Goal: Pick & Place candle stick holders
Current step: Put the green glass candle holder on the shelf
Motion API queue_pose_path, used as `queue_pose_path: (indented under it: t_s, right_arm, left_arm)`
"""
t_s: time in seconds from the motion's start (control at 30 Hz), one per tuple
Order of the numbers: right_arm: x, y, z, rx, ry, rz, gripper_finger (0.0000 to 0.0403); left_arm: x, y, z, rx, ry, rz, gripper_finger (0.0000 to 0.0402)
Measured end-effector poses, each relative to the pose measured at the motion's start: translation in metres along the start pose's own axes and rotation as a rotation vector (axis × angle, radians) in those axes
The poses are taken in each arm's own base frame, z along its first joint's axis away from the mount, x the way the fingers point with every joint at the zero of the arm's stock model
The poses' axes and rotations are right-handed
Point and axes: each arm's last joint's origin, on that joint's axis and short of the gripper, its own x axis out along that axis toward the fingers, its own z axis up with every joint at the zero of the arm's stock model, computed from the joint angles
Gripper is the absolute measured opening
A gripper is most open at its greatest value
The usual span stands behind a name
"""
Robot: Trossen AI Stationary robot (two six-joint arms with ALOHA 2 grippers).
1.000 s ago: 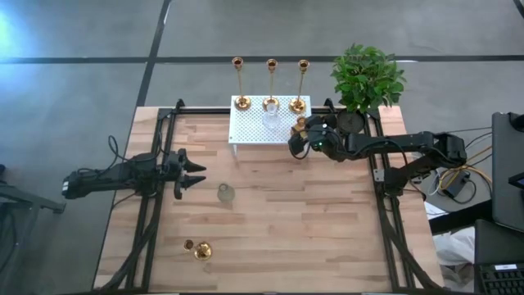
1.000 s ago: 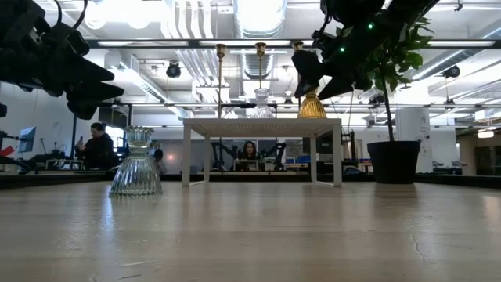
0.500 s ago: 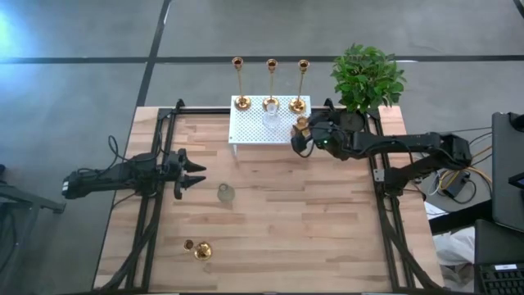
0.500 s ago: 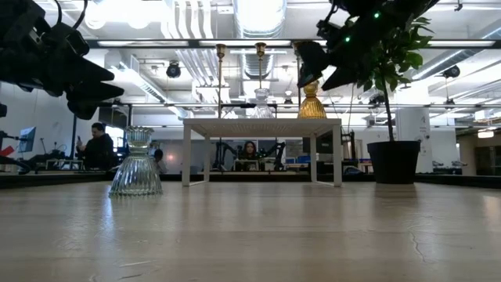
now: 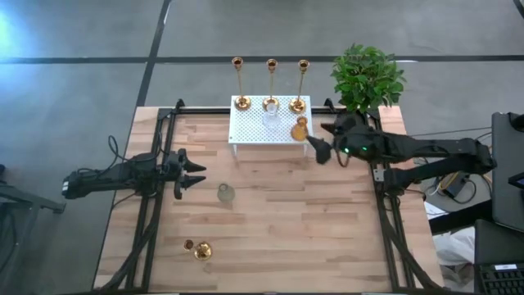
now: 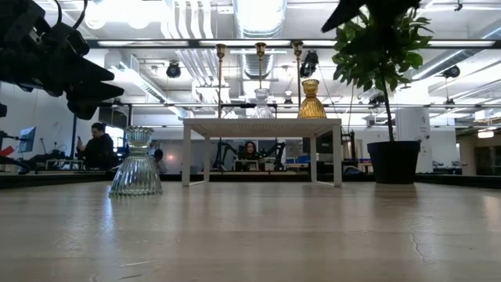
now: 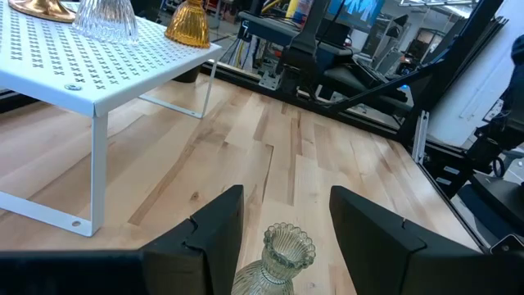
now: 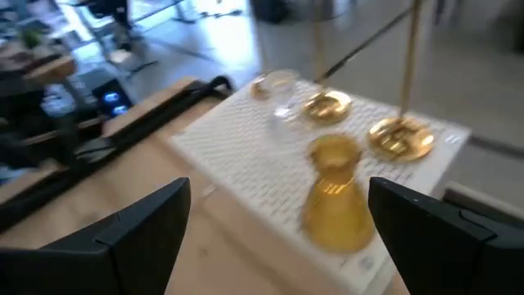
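Three tall gold candle stick holders (image 5: 270, 82) stand on their round bases along the back of a white perforated shelf (image 5: 250, 131). A short gold holder (image 5: 300, 129) stands upright near the shelf's right front corner and also shows in the right wrist view (image 8: 334, 197) and the low view (image 6: 311, 100). My right gripper (image 5: 322, 140) is open and empty, just right of the shelf, fingers wide in its wrist view (image 8: 277, 201). My left gripper (image 5: 199, 174) is open and empty at the table's left, above a clear glass holder (image 7: 282, 258). Another tall gold holder (image 5: 199, 249) stands upright near the front left.
A clear glass holder (image 5: 270, 119) stands on the shelf between the gold ones. The second glass holder (image 5: 225, 194) stands on the wood table. A potted plant (image 5: 366, 78) stands at the back right corner. People sit in the room behind (image 6: 98, 145).
My right gripper has let go of the short gold holder, which now stands alone on the shelf's right front corner. The gripper has drawn back toward the table's right edge and risen to the top edge of the low view.
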Motion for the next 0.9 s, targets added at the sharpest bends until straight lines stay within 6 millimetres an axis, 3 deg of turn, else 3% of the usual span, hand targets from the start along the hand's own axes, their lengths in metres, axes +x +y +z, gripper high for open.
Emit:
queue_pose_path:
  t_s: [0.23, 0.5, 0.73, 0.9]
  right_arm:
    - [-0.027, 0.006, -0.023, 0.018, 0.132, 0.013, 0.0331]
    - [-0.035, 0.014, -0.054, 0.0, 0.223, 0.054, 0.0227]
    - [-0.03, -0.014, -0.091, 0.169, 0.149, 0.295, 0.011]
    - [-0.022, -0.039, -0.118, 0.052, 0.186, 0.384, 0.002]
  left_arm:
    - [0.0, 0.0, 0.0, 0.0, -0.001, 0.0, 0.0188]
    - [0.0, 0.0, 0.0, 0.0, -0.003, -0.001, 0.0188]
    - [0.0, 0.0, 0.0, 0.0, -0.003, -0.001, 0.0188]
    - [0.0, 0.0, 0.0, 0.0, -0.003, -0.001, 0.0188]
